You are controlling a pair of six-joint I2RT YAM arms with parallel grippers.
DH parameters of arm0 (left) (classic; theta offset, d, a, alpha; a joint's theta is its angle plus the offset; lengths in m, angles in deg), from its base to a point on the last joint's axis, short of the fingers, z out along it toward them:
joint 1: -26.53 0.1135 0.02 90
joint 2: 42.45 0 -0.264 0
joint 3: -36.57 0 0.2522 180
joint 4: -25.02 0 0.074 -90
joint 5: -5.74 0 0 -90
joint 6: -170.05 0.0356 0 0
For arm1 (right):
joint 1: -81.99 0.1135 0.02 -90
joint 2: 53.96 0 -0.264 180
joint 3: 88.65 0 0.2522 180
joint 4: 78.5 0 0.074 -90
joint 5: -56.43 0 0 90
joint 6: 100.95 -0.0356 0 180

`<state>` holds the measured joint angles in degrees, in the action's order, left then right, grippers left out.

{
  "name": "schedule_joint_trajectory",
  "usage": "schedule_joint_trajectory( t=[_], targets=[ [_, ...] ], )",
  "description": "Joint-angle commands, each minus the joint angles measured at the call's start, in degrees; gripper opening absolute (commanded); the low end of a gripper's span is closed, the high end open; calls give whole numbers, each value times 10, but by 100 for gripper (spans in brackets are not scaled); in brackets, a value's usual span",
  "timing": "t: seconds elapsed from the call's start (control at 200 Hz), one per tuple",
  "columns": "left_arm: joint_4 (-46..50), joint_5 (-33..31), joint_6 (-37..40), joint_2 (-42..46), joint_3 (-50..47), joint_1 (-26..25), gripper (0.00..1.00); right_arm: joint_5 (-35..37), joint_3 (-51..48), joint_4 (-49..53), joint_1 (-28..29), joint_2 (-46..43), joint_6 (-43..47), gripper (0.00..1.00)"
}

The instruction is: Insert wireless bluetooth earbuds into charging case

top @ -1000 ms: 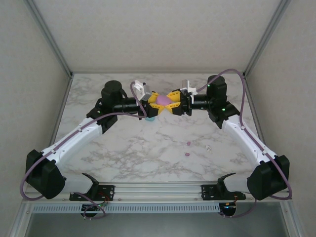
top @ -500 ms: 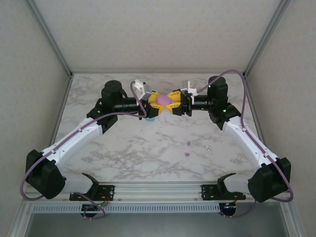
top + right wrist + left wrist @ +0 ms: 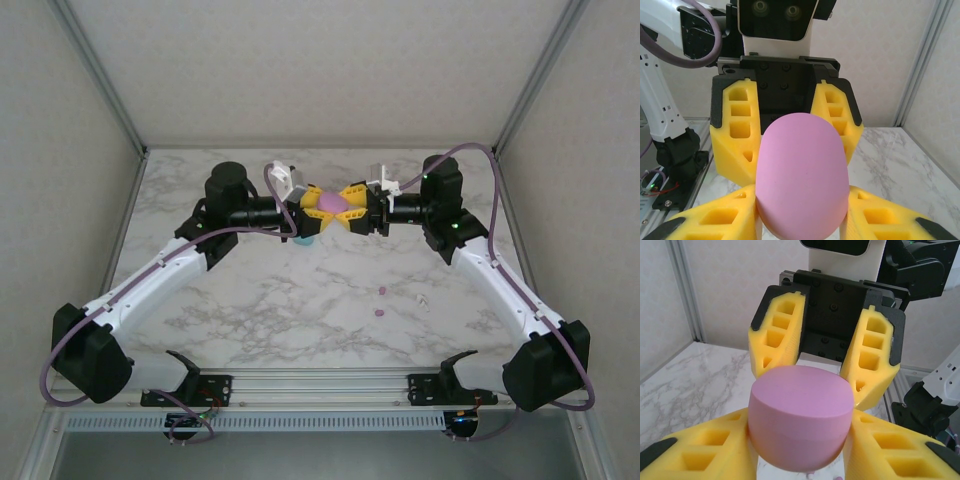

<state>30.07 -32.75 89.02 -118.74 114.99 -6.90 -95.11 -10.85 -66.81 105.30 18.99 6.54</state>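
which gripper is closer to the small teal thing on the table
Left. The small teal plastic piece peeks out at the left gripper's near side; the right gripper sits further right, across the pink oval plastic case both hold.

From above, saw most of the pink oval plastic case [image 3: 332, 203], hemmed in by yellow ribbed fingers [image 3: 313, 208]. Lost its near end under the lower edge of the right wrist view. Glimpsed a teal rounded object [image 3: 304, 240] half tucked below the left arm's black wrist [image 3: 262, 210]. Made out the tiny pink buds [image 3: 382, 290] and the tiny white bud [image 3: 423, 300] on the marbled bench [image 3: 300, 300].
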Motion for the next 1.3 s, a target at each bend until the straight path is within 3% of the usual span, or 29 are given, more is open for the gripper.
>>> schedule_joint_trajectory(
  t=[0.0, 0.34, 0.816, 1.051, 1.296],
  targets=[
    [16, 19, 17, -2, 22, -9, 39, 9, -7, -31, 2, -11, -19, 39],
    [38, 6, 58, 6, 11, -12, 26, 46, 8, 5, -4, -5, -48, 54],
    [46, 3, 75, 12, 4, -12, 25, 75, 58, 37, -24, 29, -147, 66],
    [-5, -24, 33, 17, -22, -12, 25, 106, 92, 60, -26, 40, -192, 70],
    [-124, -93, -61, 19, -78, -4, 25, 115, 162, 160, -27, 34, -231, 75]
  ],
)
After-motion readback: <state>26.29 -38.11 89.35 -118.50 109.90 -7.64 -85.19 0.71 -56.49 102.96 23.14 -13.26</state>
